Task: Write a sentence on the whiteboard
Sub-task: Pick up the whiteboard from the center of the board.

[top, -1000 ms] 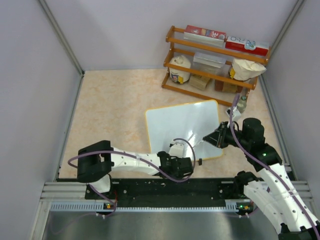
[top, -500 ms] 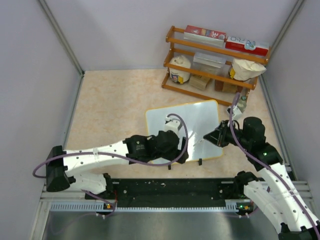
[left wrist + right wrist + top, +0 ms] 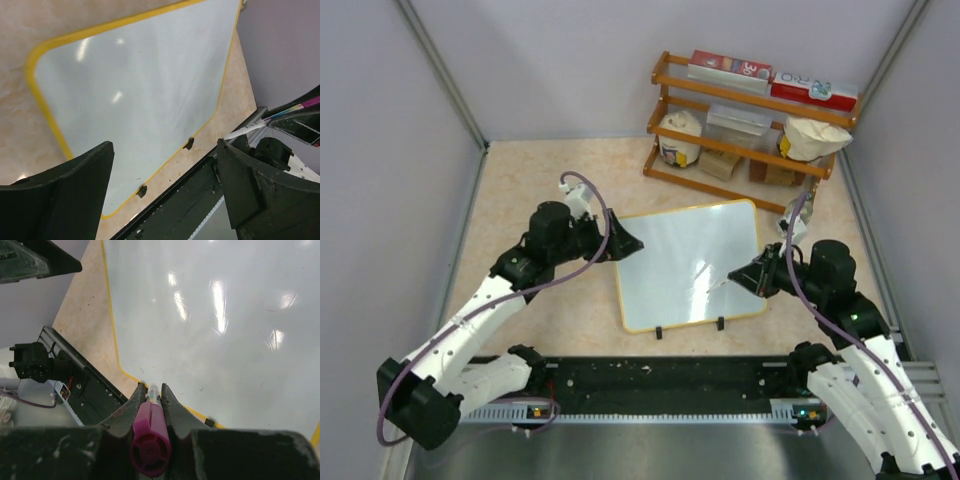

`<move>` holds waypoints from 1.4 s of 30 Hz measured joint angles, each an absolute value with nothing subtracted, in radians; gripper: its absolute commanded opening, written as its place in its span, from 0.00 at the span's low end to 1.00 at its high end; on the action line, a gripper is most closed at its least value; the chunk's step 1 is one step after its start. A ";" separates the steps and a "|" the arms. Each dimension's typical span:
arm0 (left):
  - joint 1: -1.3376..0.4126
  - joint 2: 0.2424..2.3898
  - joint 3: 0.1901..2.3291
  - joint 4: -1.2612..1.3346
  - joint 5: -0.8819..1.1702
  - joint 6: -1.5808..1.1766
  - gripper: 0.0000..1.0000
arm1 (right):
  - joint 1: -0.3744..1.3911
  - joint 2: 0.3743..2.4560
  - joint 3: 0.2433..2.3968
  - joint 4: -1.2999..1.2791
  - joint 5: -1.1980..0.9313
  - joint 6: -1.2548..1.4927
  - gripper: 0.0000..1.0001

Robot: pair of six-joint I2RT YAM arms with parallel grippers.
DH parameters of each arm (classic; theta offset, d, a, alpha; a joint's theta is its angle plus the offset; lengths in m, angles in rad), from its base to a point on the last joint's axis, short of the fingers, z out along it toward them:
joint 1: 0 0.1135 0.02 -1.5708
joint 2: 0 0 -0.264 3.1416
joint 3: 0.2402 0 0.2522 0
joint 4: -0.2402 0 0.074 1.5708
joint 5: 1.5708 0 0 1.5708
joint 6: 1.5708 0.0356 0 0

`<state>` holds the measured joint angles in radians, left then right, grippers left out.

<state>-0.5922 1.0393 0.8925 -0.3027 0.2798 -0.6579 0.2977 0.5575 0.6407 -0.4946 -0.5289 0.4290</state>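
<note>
The whiteboard (image 3: 685, 262) lies flat on the table, a white face with a yellow frame and two black clip feet on its near edge. Its face (image 3: 145, 85) is blank, and no sentence shows on it. My left gripper (image 3: 623, 244) hovers at the board's far left corner, open and holding nothing. The left wrist view looks down on the board between the wide jaws of that gripper (image 3: 164, 150). My right gripper (image 3: 748, 276) is at the board's right edge, shut on a pink-capped marker (image 3: 150, 432). The marker's tip (image 3: 153, 389) points over the near part of the board.
A wooden shelf (image 3: 750, 120) with boxes and bags stands at the back right, just beyond the board. The black base rail (image 3: 660, 375) runs along the near edge. Grey walls enclose the table on three sides.
My left arm has swung from the board's near edge up to its far left corner, its jaws opening wider. The right gripper and marker have barely moved.
</note>
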 measured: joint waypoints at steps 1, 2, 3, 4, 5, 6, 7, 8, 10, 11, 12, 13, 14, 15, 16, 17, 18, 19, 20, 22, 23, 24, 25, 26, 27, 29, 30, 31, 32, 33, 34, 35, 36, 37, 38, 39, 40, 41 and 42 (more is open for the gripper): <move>-0.543 1.018 0.875 -0.299 0.312 -0.655 0.87 | 0.298 0.550 0.635 -0.495 -0.529 0.430 0.00; -0.498 1.000 0.859 -0.299 0.345 -0.654 0.87 | 0.298 0.542 0.629 -0.498 -0.529 0.431 0.00; -0.456 0.985 0.844 -0.298 0.375 -0.653 0.87 | 0.298 0.540 0.628 -0.499 -0.529 0.431 0.00; -0.413 0.975 0.831 -0.299 0.404 -0.652 0.87 | 0.298 0.540 0.628 -0.503 -0.529 0.432 0.00; -0.382 0.970 0.822 -0.299 0.424 -0.651 0.87 | 0.297 0.540 0.628 -0.502 -0.529 0.432 0.00; -0.355 0.965 0.812 -0.297 0.443 -0.649 0.87 | 0.297 0.540 0.627 -0.502 -0.530 0.433 0.00; -0.332 0.962 0.801 -0.296 0.461 -0.646 0.87 | 0.297 0.540 0.626 -0.502 -0.530 0.433 0.00; -0.315 0.958 0.790 -0.297 0.477 -0.641 0.87 | 0.297 0.540 0.622 -0.499 -0.530 0.432 0.00; -0.284 0.953 0.770 -0.300 0.509 -0.631 0.87 | 0.297 0.543 0.617 -0.501 -0.527 0.430 0.00; -0.270 0.952 0.762 -0.299 0.522 -0.624 0.87 | 0.297 0.545 0.616 -0.503 -0.525 0.429 0.00; -0.257 0.952 0.756 -0.299 0.535 -0.619 0.87 | 0.297 0.546 0.615 -0.503 -0.524 0.429 0.00; -0.246 0.952 0.751 -0.299 0.543 -0.614 0.87 | 0.297 0.546 0.615 -0.501 -0.524 0.429 0.00; -0.228 0.951 0.744 -0.299 0.561 -0.605 0.87 | 0.297 0.546 0.615 -0.501 -0.524 0.430 0.00; -0.214 0.951 0.738 -0.297 0.574 -0.600 0.87 | 0.297 0.546 0.615 -0.501 -0.524 0.430 0.00; -0.198 0.951 0.730 -0.296 0.590 -0.596 0.87 | 0.297 0.545 0.615 -0.501 -0.524 0.430 0.00; -0.186 0.951 0.722 -0.294 0.601 -0.592 0.87 | 0.297 0.544 0.615 -0.501 -0.526 0.431 0.00; -0.172 0.951 0.711 -0.290 0.615 -0.588 0.87 | 0.297 0.543 0.615 -0.501 -0.528 0.431 0.00; -0.160 0.951 0.701 -0.290 0.625 -0.583 0.87 | 0.297 0.543 0.615 -0.501 -0.528 0.432 0.00; -0.152 0.951 0.692 -0.291 0.635 -0.579 0.87 | 0.297 0.537 0.614 -0.501 -0.528 0.432 0.00; -0.141 0.951 0.679 -0.291 0.653 -0.574 0.87 | 0.297 0.533 0.611 -0.500 -0.529 0.432 0.00; -0.138 0.951 0.676 -0.291 0.661 -0.573 0.87 | 0.297 0.530 0.608 -0.500 -0.529 0.432 0.00; -0.138 0.952 0.673 -0.290 0.670 -0.572 0.87 | 0.297 0.530 0.608 -0.501 -0.532 0.434 0.00; -0.138 0.952 0.672 -0.290 0.680 -0.572 0.87 | 0.297 0.530 0.608 -0.500 -0.533 0.435 0.00; -0.137 0.952 0.671 -0.291 0.691 -0.571 0.87 | 0.297 0.531 0.608 -0.501 -0.535 0.435 0.00; -0.137 0.953 0.671 -0.290 0.700 -0.569 0.87 | 0.297 0.532 0.608 -0.501 -0.536 0.434 0.00; -0.137 0.954 0.671 -0.290 0.710 -0.569 0.87 | 0.297 0.535 0.608 -0.501 -0.537 0.433 0.00; -0.137 0.957 0.671 -0.290 0.716 -0.569 0.87 | 0.297 0.538 0.609 -0.501 -0.538 0.431 0.00; -0.137 0.959 0.671 -0.289 0.719 -0.568 0.87 | 0.297 0.542 0.609 -0.501 -0.539 0.430 0.00; -0.137 0.964 0.671 -0.289 0.720 -0.568 0.87 | 0.297 0.544 0.609 -0.501 -0.539 0.430 0.00; -0.137 0.968 0.671 -0.289 0.721 -0.566 0.87 | 0.297 0.546 0.609 -0.501 -0.540 0.430 0.00; -0.137 0.974 0.671 -0.289 0.722 -0.562 0.87 | 0.297 0.548 0.609 -0.501 -0.540 0.430 0.00; -0.137 0.979 0.671 -0.290 0.722 -0.556 0.87 | 0.297 0.549 0.609 -0.501 -0.542 0.430 0.00; -0.137 0.985 0.671 -0.290 0.721 -0.550 0.87 | 0.297 0.551 0.609 -0.501 -0.543 0.430 0.00; -0.136 0.992 0.671 -0.290 0.721 -0.542 0.87 | 0.297 0.552 0.609 -0.501 -0.544 0.430 0.00; -0.136 0.997 0.671 -0.291 0.721 -0.536 0.86 | 0.297 0.552 0.609 -0.501 -0.544 0.430 0.00; -0.135 1.004 0.672 -0.291 0.721 -0.529 0.86 | 0.297 0.550 0.609 -0.501 -0.544 0.430 0.00; -0.134 1.011 0.672 -0.291 0.721 -0.523 0.86 | 0.297 0.549 0.609 -0.502 -0.543 0.430 0.00; -0.133 1.019 0.673 -0.290 0.721 -0.520 0.86 | 0.297 0.543 0.609 -0.501 -0.542 0.430 0.00; -0.132 1.028 0.675 -0.289 0.722 -0.518 0.86 | 0.297 0.537 0.609 -0.501 -0.539 0.430 0.00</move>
<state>-0.1322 1.0275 0.6754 -0.2893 0.7223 -0.5179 0.2974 0.5369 0.6090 -0.5014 -0.5392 0.4297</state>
